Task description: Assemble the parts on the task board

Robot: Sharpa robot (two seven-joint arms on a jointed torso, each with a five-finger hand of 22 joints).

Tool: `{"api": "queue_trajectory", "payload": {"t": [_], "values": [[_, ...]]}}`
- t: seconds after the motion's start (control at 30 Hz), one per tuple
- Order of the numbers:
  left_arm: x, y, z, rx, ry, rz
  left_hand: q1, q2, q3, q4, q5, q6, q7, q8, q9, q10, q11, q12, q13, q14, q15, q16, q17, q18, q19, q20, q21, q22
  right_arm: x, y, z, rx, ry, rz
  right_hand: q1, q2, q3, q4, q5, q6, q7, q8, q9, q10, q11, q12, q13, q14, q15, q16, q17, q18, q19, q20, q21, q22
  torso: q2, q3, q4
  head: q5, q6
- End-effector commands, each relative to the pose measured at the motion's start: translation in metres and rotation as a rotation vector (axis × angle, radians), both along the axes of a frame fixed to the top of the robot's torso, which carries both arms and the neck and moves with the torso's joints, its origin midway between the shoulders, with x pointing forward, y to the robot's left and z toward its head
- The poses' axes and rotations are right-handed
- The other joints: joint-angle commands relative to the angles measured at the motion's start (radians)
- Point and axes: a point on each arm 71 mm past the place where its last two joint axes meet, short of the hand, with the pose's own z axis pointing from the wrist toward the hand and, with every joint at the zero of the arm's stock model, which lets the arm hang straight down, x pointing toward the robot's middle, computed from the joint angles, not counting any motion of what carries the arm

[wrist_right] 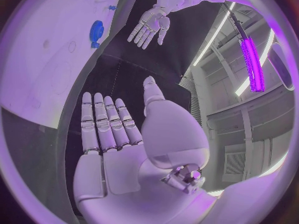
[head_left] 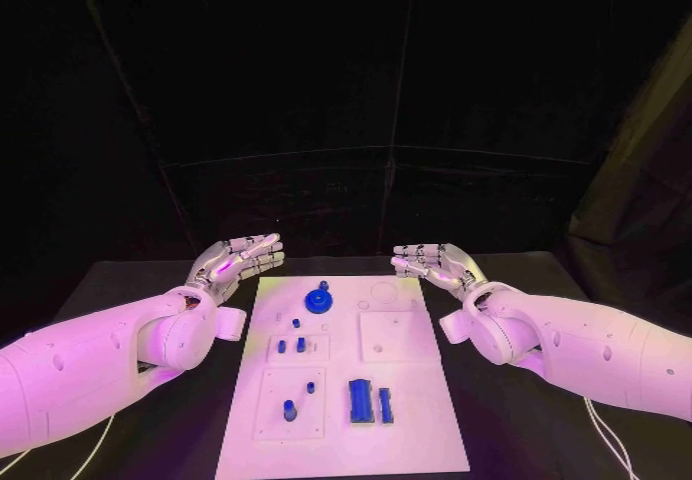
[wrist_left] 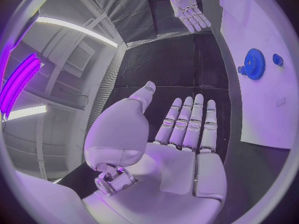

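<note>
Hands of the Sharpa robot hover flat and empty at the far end of the black table [head_left: 159,275], one on each side of the white task board [head_left: 411,440]. The left hand [head_left: 238,262] sits just off the board's far left corner, fingers stretched out side by side, thumb spread away from them, nothing in its palm. The right hand [head_left: 437,263] mirrors it near the board's far right corner, fingers likewise extended and holding nothing; neither hand touches the board.

On the board, a blue gear [head_left: 319,298] lies near the far edge, with a small blue peg [head_left: 296,323] just nearer the robot. Two short blue pegs [head_left: 290,346] stand side by side in a square recess left of centre. Closer to the robot, two more small blue pieces [head_left: 297,397] sit in a larger recessed panel on the left, and a pair of long blue blocks [head_left: 368,402] lies beside that panel, parallel to each other and close together.

The left wrist view shows the gear [wrist_left: 253,63] on the board beyond the outstretched fingers [wrist_left: 187,119], with the right hand [wrist_left: 187,7] across the table.
</note>
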Motion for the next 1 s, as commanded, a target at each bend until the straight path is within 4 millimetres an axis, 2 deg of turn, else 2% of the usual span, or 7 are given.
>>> {"api": "queue_trajectory", "payload": {"t": [0.03,0.13,0.43,0.47,0.6,0.63,1.0], "values": [[-0.004,-0.005,-0.001,0.01,-0.007,0.024,-0.339,0.034,-0.073,-0.025,-0.034,-0.244,-0.045,-0.026,-0.026,-0.251,-0.05,-0.026,-0.025,-0.237,-0.043,-0.04,-0.057,-0.048,-0.176,-0.073,-0.025,-0.09,-0.003,0.006,0.002,0.036,-0.004,-0.039,-0.374,-0.031,0.046,-0.021,-0.046,-0.233,-0.048,-0.026,-0.035,-0.256,-0.046,-0.025,-0.026,-0.269,-0.037,-0.025,-0.028,-0.052,-0.225,-0.065,-0.049,-0.047,-0.026,0.0061,-0.0052,0.015,-0.008],[-0.012,-0.01,-0.006,0.016,-0.003,0.059,-0.43,0.034,-0.092,-0.025,-0.034,-0.31,-0.057,-0.026,-0.026,-0.319,-0.063,-0.026,-0.025,-0.301,-0.055,-0.05,-0.057,-0.056,-0.223,-0.092,-0.025,-0.114,-0.011,0.016,0.002,0.086,0.006,-0.081,-0.474,-0.031,0.059,-0.021,-0.058,-0.295,-0.061,-0.026,-0.035,-0.325,-0.058,-0.025,-0.026,-0.341,-0.117,-0.025,-0.028,-0.057,-0.285,-0.083,-0.063,-0.059,-0.06,0.0139,-0.0106,0.036,-0.019],[-0.047,-0.028,-0.02,0.046,0.012,0.2,-0.63,0.034,-0.136,-0.025,-0.034,-0.454,-0.14,-0.026,-0.026,-0.467,-0.156,-0.026,-0.025,-0.441,-0.136,-0.124,-0.057,-0.079,-0.326,-0.135,-0.025,-0.167,-0.041,0.045,0.002,0.215,0.072,-0.217,-0.69,-0.031,0.147,-0.021,-0.143,-0.429,-0.15,-0.026,-0.035,-0.472,-0.143,-0.025,-0.026,-0.496,-0.117,-0.025,-0.028,-0.075,-0.414,-0.12,-0.156,-0.147,-0.138,0.0322,-0.0235,0.087,-0.045],[-0.05,-0.029,-0.021,0.049,0.013,0.212,-0.647,0.034,-0.139,-0.025,-0.034,-0.466,-0.14,-0.026,-0.026,-0.479,-0.156,-0.026,-0.025,-0.453,-0.136,-0.124,-0.057,-0.15,-0.335,-0.139,-0.025,-0.171,-0.043,0.046,0.002,0.221,0.078,-0.225,-0.708,-0.031,0.147,-0.021,-0.143,-0.441,-0.15,-0.026,-0.035,-0.485,-0.143,-0.025,-0.026,-0.51,-0.117,-0.025,-0.028,-0.084,-0.425,-0.123,-0.156,-0.147,-0.141,0.0329,-0.024,0.089,-0.046],[-0.061,-0.033,-0.023,0.06,0.016,0.255,-0.713,0.034,-0.152,-0.025,-0.034,-0.514,-0.14,-0.026,-0.026,-0.529,-0.156,-0.026,-0.025,-0.499,-0.136,-0.124,-0.057,-0.15,-0.369,-0.153,-0.025,-0.189,-0.049,0.051,0.001,0.237,0.094,-0.248,-0.787,-0.031,0.147,-0.021,-0.143,-0.489,-0.15,-0.026,-0.035,-0.539,-0.143,-0.025,-0.026,-0.566,-0.117,-0.025,-0.028,-0.084,-0.472,-0.205,-0.156,-0.147,-0.144,0.0337,-0.0245,0.091,-0.047],[-0.063,-0.034,-0.024,0.062,0.017,0.262,-0.728,0.034,-0.154,-0.025,-0.034,-0.524,-0.14,-0.026,-0.026,-0.54,-0.156,-0.026,-0.025,-0.509,-0.136,-0.124,-0.057,-0.15,-0.377,-0.156,-0.025,-0.193,-0.049,0.051,0.001,0.238,0.096,-0.25,-0.802,-0.031,0.147,-0.021,-0.143,-0.498,-0.15,-0.026,-0.035,-0.549,-0.143,-0.025,-0.026,-0.577,-0.117,-0.025,-0.028,-0.154,-0.481,-0.205,-0.156,-0.147,-0.144,0.0337,-0.0245,0.091,-0.047],[-0.067,-0.035,-0.024,0.066,0.018,0.279,-0.851,0.034,-0.229,-0.025,-0.034,-0.613,-0.14,-0.026,-0.026,-0.631,-0.156,-0.026,-0.025,-0.595,-0.136,-0.124,-0.057,-0.15,-0.441,-0.228,-0.025,-0.282,-0.049,0.051,0.001,0.238,0.096,-0.25,-0.938,-0.031,0.147,-0.021,-0.143,-0.583,-0.15,-0.026,-0.035,-0.641,-0.143,-0.025,-0.026,-0.674,-0.117,-0.025,-0.028,-0.154,-0.561,-0.205,-0.156,-0.147,-0.144,0.0337,-0.0245,0.091,-0.047]]}}
